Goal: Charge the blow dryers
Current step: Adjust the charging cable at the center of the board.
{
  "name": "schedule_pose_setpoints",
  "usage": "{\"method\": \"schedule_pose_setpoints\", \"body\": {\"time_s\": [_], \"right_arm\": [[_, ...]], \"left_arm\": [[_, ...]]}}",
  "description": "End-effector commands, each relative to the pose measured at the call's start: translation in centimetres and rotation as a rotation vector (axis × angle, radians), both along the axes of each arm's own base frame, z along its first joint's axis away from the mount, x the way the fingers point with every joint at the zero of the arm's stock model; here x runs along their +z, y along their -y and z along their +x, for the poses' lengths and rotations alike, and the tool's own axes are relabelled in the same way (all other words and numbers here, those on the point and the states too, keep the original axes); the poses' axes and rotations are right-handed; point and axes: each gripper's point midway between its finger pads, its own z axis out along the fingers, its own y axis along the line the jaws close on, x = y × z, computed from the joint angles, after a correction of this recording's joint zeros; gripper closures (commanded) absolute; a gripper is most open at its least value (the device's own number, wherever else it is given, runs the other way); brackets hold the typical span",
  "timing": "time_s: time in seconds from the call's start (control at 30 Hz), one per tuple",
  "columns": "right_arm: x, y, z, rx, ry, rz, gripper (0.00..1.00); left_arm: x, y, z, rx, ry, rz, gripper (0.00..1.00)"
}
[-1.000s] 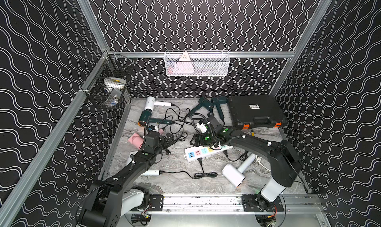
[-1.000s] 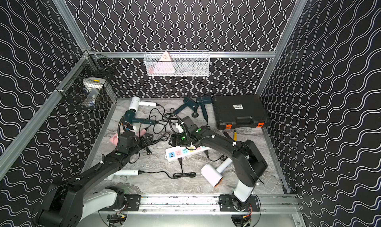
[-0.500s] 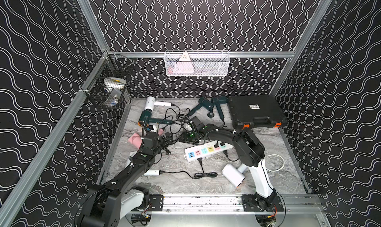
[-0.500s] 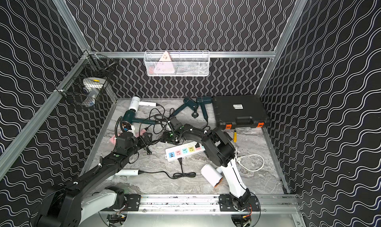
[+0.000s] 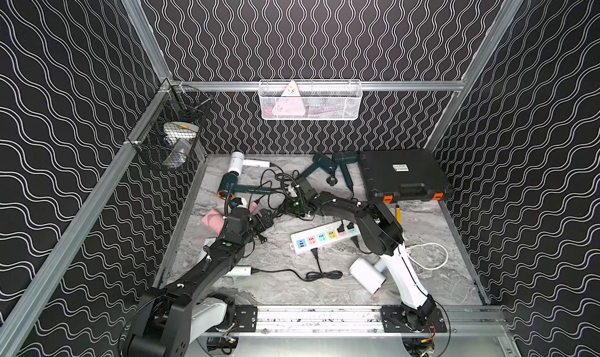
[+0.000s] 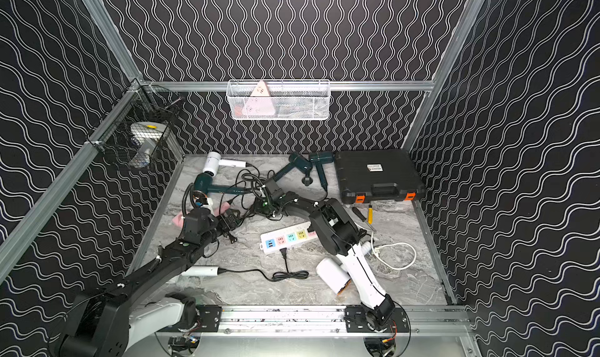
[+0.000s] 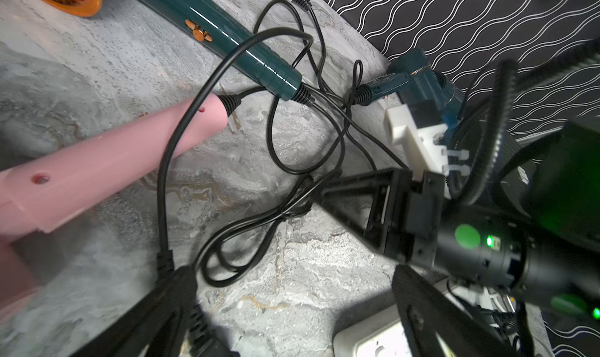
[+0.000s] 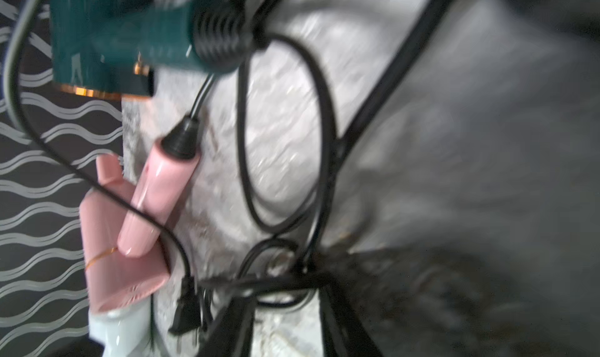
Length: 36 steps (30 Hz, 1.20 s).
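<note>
Seven blow dryers [image 5: 366, 273]: they all lie on the grey table [image 5: 422, 284]. Three are white, three are dark teal and one is pink.
Pink dryer [image 5: 211, 220]: it is at the left edge of the table, just beside the left arm [image 5: 207, 267].
Power strip [image 5: 319, 239]: it is white and near the middle of the table. Two black plugs [image 5: 341, 230] seem to sit in its end sockets. The other coloured sockets look free.
Cord heap [image 5: 281, 181]: many black cords lie tangled beside the handle of the copper-ringed teal dryer [image 5: 227, 186].
Right claw [image 8: 284, 297]: it is down in the cord heap, jaws part way together, with cords running between them. The view is blurry, so I cannot tell if it has a hold.
Left claw [image 7: 290, 274]: it is wide open and holds nothing, low over the table near the pink dryer.
Loose plug [image 5: 262, 238]: it lies on the table just beside the left claw.
Step now: I think it is fishing one cord out of the heap to plug in another dryer.
Next move: it needs a tight hold on just one cord, close to its plug. Then it needs a slow pull, so the other cords do not come too. After that the prongs must face a free socket and go straight in.
</note>
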Motion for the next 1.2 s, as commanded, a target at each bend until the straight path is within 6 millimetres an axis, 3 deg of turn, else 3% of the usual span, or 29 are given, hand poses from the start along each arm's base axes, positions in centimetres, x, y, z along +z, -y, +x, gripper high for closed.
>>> {"method": "schedule_pose_setpoints", "body": {"time_s": [0.0, 0.13, 0.27, 0.43, 0.57, 0.8, 0.93, 1.17], "right_arm": [[-5.0, 5.6, 0.2, -0.092, -0.069, -0.25, 0.68], [-4.9, 7.6, 1.4, -0.112, -0.067, -0.275, 0.68], [-1.9, 8.7, 2.1, -0.102, 0.005, -0.319, 0.67], [4.3, 7.6, 1.3, -0.047, 0.11, -0.28, 0.57], [6.1, 6.1, -0.5, -0.01, 0.125, -0.261, 0.48], [5.0, 2.7, -4.3, 0.04, 0.033, -0.196, 0.43], [3.1, 1.9, -5.8, 0.036, -0.027, -0.205, 0.43], [0.8, 1.6, -6.0, 0.004, -0.072, -0.204, 0.43]], "left_arm": [[0.4, 0.2, 0.4, 0.003, 0.018, -0.022, 0.01], [0.3, 0.2, 0.5, 0.0, 0.02, -0.023, 0.01], [0.2, 0.3, 0.5, -0.002, 0.017, -0.022, 0.01], [-0.3, 0.3, 0.7, 0.0, 0.001, -0.024, 0.01], [-0.7, 0.4, 0.8, -0.004, -0.012, -0.035, 0.01], [-1.2, 0.1, 0.8, 0.007, -0.03, -0.044, 0.01], [-1.5, -0.2, 0.8, 0.017, -0.041, -0.048, 0.01], [-1.5, -0.2, 0.8, 0.017, -0.044, -0.055, 0.01]]}}
